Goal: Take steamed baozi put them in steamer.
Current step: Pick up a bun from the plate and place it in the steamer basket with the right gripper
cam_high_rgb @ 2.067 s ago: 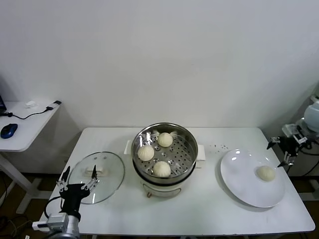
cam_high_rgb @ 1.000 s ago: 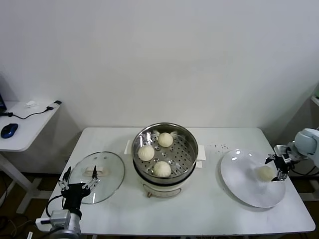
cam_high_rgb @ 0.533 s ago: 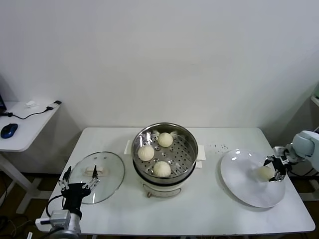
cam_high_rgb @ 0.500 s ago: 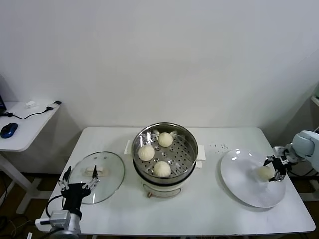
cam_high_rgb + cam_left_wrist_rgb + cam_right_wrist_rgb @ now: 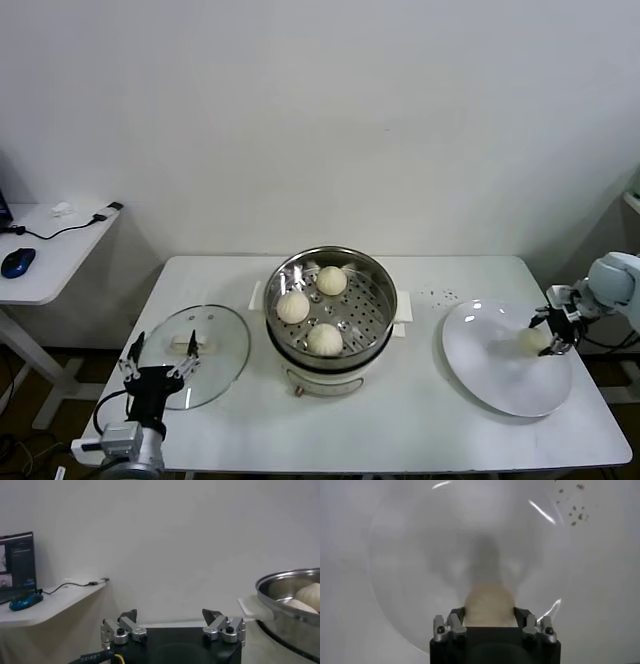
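While right gripper (image 5: 553,336) clasps one baozi (image 5: 533,340) | three baozi in steamer (image 5: 375,290) | left gripper (image 5: 160,367) wide

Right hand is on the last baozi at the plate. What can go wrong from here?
1. The right hand closes on the soft baozi from its outer side; it may squash or slip out when lifted.
2. The plate lies loose near the table's right end, so a low lift might drag it.
3. Three baozi already sit in the steamer; the free spot is on its right, and a careless drop could land on one.
The left hand hangs open by the glass lid.
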Controlling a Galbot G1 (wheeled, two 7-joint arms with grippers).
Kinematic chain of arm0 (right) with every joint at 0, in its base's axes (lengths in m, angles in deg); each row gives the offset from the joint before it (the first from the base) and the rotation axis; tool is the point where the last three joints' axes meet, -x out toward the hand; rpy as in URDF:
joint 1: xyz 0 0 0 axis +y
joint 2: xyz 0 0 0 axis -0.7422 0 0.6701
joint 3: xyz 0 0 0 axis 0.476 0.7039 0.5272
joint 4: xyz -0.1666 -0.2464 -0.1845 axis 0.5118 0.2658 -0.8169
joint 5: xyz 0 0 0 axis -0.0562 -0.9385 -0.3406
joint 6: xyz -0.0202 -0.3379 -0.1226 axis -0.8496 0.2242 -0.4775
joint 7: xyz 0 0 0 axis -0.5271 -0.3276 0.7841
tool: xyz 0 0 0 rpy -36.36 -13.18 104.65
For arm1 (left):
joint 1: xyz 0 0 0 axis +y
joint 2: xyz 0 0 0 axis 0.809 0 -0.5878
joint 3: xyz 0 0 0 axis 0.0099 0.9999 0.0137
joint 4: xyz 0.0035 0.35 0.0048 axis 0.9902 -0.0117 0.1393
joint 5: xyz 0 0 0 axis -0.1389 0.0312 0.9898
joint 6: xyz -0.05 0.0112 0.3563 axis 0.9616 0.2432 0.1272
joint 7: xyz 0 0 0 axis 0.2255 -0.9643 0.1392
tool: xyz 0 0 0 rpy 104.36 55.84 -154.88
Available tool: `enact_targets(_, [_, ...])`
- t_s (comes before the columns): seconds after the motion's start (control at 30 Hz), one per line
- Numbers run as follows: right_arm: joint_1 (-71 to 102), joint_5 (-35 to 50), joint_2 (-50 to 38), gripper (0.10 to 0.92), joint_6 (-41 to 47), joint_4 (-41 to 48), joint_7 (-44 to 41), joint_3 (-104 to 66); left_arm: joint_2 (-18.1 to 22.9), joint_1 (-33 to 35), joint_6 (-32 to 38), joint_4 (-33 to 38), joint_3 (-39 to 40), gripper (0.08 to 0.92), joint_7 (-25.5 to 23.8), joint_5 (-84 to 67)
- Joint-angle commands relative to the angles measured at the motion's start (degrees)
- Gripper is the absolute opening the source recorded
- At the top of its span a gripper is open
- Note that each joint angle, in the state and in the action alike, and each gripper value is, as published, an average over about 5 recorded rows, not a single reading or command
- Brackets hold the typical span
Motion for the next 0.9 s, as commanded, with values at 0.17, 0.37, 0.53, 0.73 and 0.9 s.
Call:
enact_targets(0.17, [-48.64, 25.91, 6.42, 0.662, 6.36, -22.2, -0.06, 39.85, -0.3, 0.07, 0.37, 0.4, -0.05, 0.823, 0.16, -1.1])
enact_targets(0.37, [-58.03, 37.8, 14.88, 0.662, 13.54, -33.89, 4.97, 43.19, -0.76, 0.11, 0.62, 0.58, -0.04, 0.823, 0.54, -1.62])
enact_targets(0.53, [-57.55, 44.5, 22.95, 0.662, 18.52, -38.01, 9.58, 39.43, -1.07, -0.09, 0.62, 0.85, 0.47, 0.823, 0.53, -1.93])
enact_targets(0.73, [-52.93, 47.55, 28.73, 0.662, 22.93, -38.81, 15.33, 36.78, -1.27, -0.35, 0.43, 1.13, 0.87, 0.823, 0.56, -2.25])
enact_targets(0.9, [-45.95, 47.68, 29.66, 0.662, 26.44, -38.29, 19.8, 35.52, -1.25, -0.58, 0.51, 1.03, 0.95, 0.823, 0.49, -2.59])
